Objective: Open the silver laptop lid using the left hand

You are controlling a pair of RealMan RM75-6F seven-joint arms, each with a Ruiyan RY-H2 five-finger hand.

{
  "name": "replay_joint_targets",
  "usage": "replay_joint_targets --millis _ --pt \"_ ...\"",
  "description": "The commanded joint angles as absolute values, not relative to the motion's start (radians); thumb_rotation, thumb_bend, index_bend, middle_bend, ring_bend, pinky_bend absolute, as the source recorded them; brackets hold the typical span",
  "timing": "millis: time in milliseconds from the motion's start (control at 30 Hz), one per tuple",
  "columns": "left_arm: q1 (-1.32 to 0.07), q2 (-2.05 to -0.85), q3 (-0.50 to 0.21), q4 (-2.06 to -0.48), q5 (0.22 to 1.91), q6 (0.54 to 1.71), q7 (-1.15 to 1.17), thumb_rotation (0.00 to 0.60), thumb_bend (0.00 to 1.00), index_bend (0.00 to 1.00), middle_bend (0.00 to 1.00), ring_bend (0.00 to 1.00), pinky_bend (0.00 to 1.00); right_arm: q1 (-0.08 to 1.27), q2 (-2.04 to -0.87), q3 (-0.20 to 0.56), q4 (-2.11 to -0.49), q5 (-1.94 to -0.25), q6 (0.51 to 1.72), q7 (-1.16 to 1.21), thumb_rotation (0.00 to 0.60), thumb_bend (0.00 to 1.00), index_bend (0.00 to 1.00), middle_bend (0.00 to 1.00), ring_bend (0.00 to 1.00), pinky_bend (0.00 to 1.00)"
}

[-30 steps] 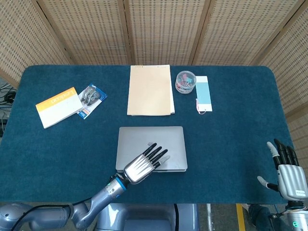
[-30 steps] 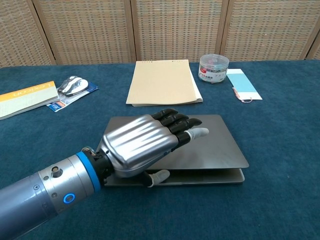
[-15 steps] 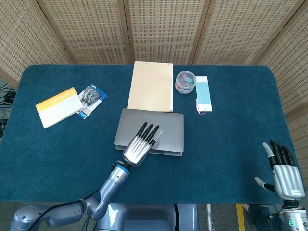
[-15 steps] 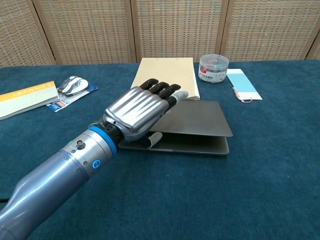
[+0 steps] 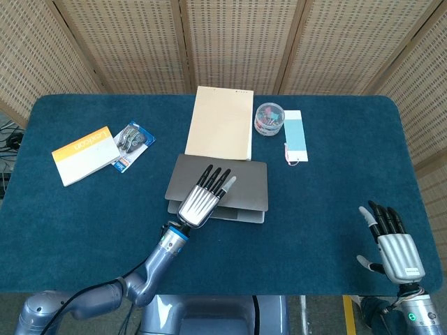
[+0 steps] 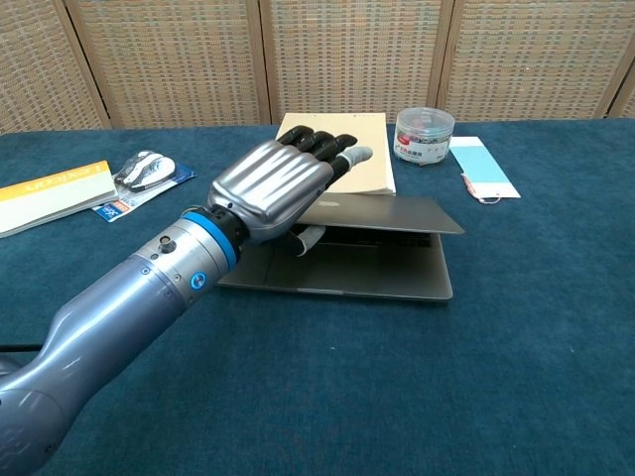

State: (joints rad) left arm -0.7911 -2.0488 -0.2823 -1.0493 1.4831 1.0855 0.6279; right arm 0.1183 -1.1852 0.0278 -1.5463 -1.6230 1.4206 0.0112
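The silver laptop [image 5: 246, 180] lies mid-table with its lid [image 6: 402, 214] lifted a little off the base [image 6: 347, 276], so a narrow gap shows along the front. My left hand [image 6: 274, 184] has its fingers spread flat on top of the lid and its thumb tucked under the lid's front edge, gripping it. From above, the same left hand [image 5: 203, 197] covers the lid's left half. My right hand [image 5: 390, 243] hovers at the table's near right corner, fingers apart and holding nothing.
A beige notepad [image 5: 220, 123] lies just behind the laptop, its near edge touching or under the raised lid. A clear jar of clips [image 5: 269, 117] and a blue card [image 5: 296, 133] sit back right. An orange-white booklet [image 5: 84, 154] and a packet [image 5: 131, 142] lie back left.
The lid has risen from shut to slightly raised under my left hand. The laptop slid back toward the notepad. My right hand moved a little down and left.
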Motion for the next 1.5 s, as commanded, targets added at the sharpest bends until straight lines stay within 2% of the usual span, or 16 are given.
replay_joint_targets --millis 33,133,333,633,700,1000,1200,1500 --pt "-0.807 -2.044 -0.287 -1.041 1.475 1.074 0.621 0.600 0.47 0.00 0.00 0.00 0.00 0.189 -1.175 0.009 -1.520 -1.689 1.348 0.098 0.600 0.08 0.12 0.01 0.00 0.04" --pt "-0.822 -2.039 -0.290 -1.038 1.469 1.067 0.621 0.600 0.47 0.00 0.00 0.00 0.00 0.241 -1.171 -0.006 -1.507 -1.730 1.291 0.151 0.600 0.21 0.13 0.03 0.00 0.08" --pt "-0.849 -2.010 -0.294 -1.051 1.463 1.057 0.608 0.600 0.46 0.00 0.00 0.00 0.00 0.357 -1.175 -0.024 -1.500 -1.784 1.166 0.232 0.600 0.59 0.15 0.07 0.00 0.13" --pt "-0.873 -1.967 -0.306 -1.083 1.426 1.036 0.609 0.600 0.45 0.00 0.00 0.00 0.00 0.498 -1.205 -0.010 -1.545 -1.731 0.960 0.244 0.600 0.94 0.15 0.07 0.01 0.15" --pt "-0.877 -1.960 -0.307 -1.090 1.418 1.036 0.608 0.600 0.45 0.00 0.00 0.00 0.00 0.524 -1.219 -0.002 -1.545 -1.703 0.917 0.254 0.600 0.99 0.15 0.07 0.01 0.15" --pt "-0.886 -1.937 -0.296 -1.114 1.393 1.035 0.598 0.600 0.45 0.00 0.00 0.00 0.00 0.588 -1.302 0.020 -1.484 -1.586 0.801 0.222 0.600 1.00 0.15 0.07 0.01 0.15" --pt "-0.893 -1.931 -0.293 -1.125 1.391 1.043 0.601 0.600 0.45 0.00 0.00 0.00 0.00 0.604 -1.334 0.029 -1.483 -1.554 0.783 0.196 0.600 1.00 0.15 0.07 0.01 0.15" --pt "-0.895 -1.924 -0.288 -1.131 1.372 1.047 0.599 0.600 0.45 0.00 0.00 0.00 0.00 0.616 -1.375 0.044 -1.492 -1.484 0.779 -0.017 0.600 1.00 0.15 0.07 0.01 0.15"
